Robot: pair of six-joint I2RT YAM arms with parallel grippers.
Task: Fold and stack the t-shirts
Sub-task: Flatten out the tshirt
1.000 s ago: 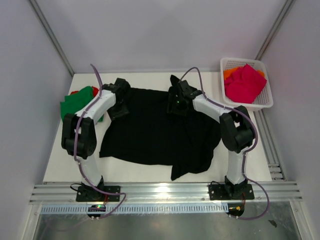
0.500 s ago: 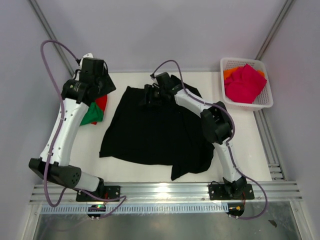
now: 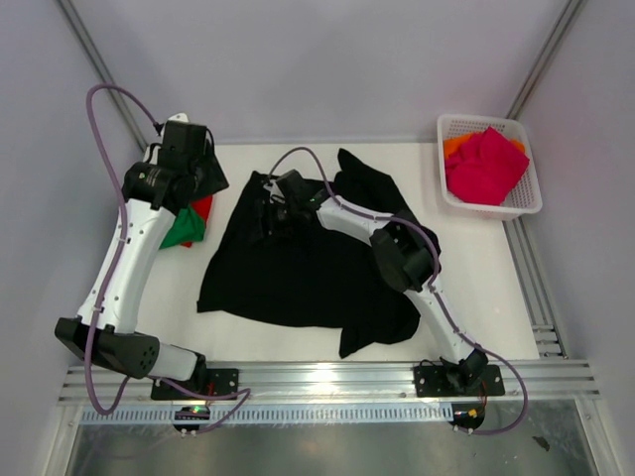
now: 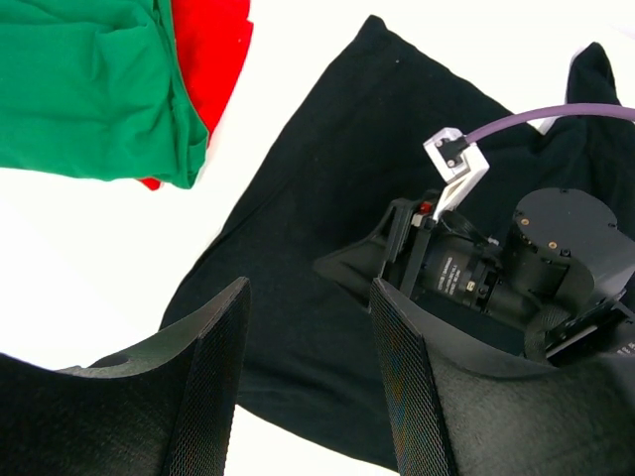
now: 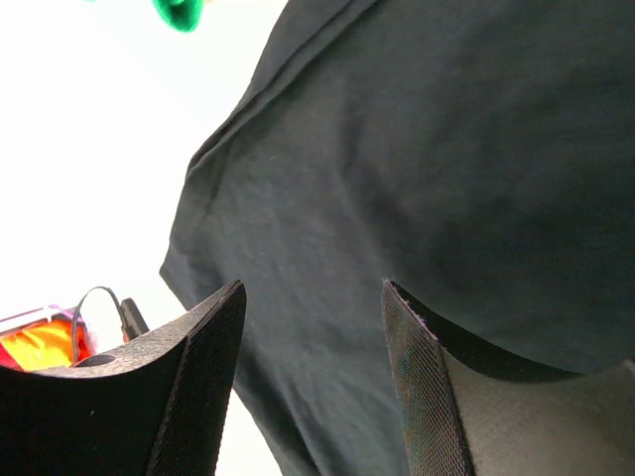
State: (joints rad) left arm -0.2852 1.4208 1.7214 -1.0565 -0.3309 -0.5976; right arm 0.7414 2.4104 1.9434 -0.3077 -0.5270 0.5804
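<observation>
Black t-shirt (image 3: 298, 273) is laid out mid-way across the table (image 3: 195, 301), rumpled at its right. Right gripper (image 5: 313, 293) is positioned low over its far-left part, jaws spread, nothing gripped. Left gripper (image 4: 308, 302) is raised, released and empty, near the green t-shirt (image 4: 89, 89) overlapping the red t-shirt (image 4: 213, 50).

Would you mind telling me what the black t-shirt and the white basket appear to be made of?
The black t-shirt looks like soft matte cloth: it lies creased and limp. The basket is probably rigid white plastic, given its lattice walls.
</observation>
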